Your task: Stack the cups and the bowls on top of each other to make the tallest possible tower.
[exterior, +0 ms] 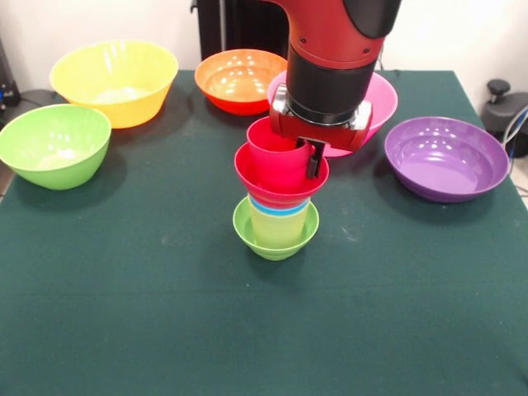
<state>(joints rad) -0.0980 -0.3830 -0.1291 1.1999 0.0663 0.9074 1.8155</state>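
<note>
The tower stands mid-table on the dark green cloth: a small glossy lime-green plastic bowl as base, a pale yellow tumbler nested in it, a thin blue rim above, then a small red bowl carrying a red tapered cup. Nesting narrow pieces probably keeps it steady. The red-and-black arm's gripper hangs directly over the top, one dark finger dipping beside the cup; whether it grips cannot be told, since the arm hides the other side. Large yellow, green, orange, pink and purple bowls wait well apart; the pink one is mostly hidden.
</note>
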